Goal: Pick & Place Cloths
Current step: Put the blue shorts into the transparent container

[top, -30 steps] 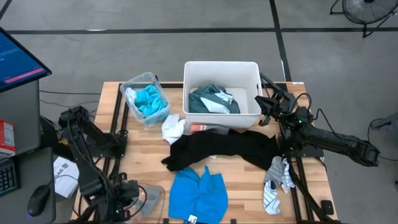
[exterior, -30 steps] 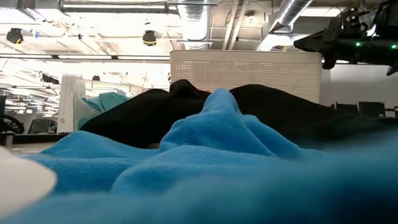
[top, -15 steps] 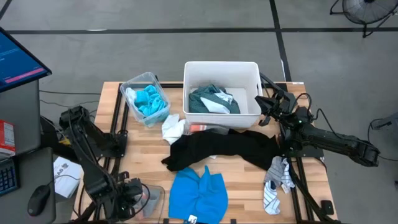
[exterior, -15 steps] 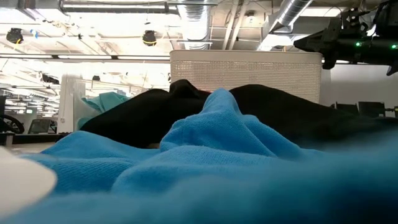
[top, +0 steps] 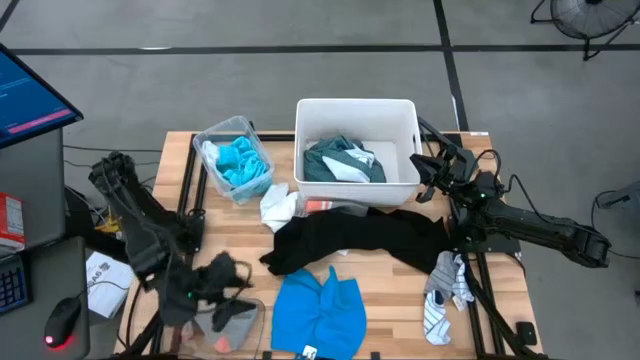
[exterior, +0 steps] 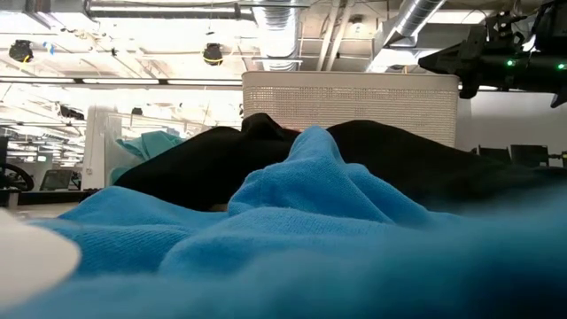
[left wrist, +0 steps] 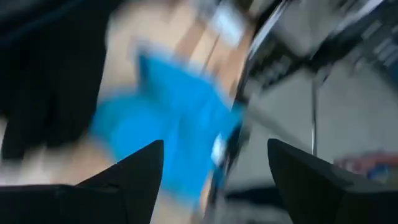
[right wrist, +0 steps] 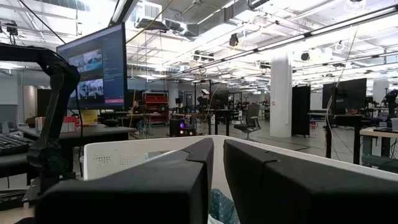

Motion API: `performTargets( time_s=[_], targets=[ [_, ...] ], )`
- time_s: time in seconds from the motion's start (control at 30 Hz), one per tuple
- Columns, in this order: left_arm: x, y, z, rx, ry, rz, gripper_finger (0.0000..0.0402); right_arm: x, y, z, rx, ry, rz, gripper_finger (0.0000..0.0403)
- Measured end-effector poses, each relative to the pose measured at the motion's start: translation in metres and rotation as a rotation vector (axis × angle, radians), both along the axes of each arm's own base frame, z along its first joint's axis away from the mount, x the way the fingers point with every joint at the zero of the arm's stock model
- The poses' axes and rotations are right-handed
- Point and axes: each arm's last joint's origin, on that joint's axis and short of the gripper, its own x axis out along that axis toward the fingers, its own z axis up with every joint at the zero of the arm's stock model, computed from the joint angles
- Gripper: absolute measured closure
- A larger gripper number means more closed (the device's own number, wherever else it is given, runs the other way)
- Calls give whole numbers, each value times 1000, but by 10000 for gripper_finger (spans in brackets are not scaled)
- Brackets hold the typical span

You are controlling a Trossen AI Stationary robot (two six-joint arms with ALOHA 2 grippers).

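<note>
High view: one black garment [top: 355, 240] crumpled, one bright blue [top: 318, 312] beside left gripper [top: 232, 285], fingers spread; right gripper [top: 428, 178] nearly closed, empty.

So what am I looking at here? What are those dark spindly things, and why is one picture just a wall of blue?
The dark things are two robot arms at a wooden table, each ending in a two-finger gripper. The top picture looks straight down. The left gripper hangs over the table's near left corner, fingers open, holding nothing. The right gripper waits beside the white tub, fingers nearly together and empty.

The blue wall comes from a camera at table height, right behind the bright blue cloth. The last two pictures come from cameras on the wrists.

On the table lie a black garment, a white cloth and striped socks. A teal-green cloth is in the tub, and a turquoise one is in a clear bin.
</note>
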Motion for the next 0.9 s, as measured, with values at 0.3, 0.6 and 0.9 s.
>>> performTargets(
  time_s=[0.3, 0.6, 0.9],
  targets=[
    [95, 29, 7, 440, -301, 31, 142, 0, 0, 0, 0, 0, 0, 365],
    [158, 34, -73, 671, -91, -159, 127, 0, 0, 0, 0, 0, 0, 365],
    [179, 16, -140, 653, 23, -304, 96, 0, 0, 0, 0, 1, 0, 365]
  ],
)
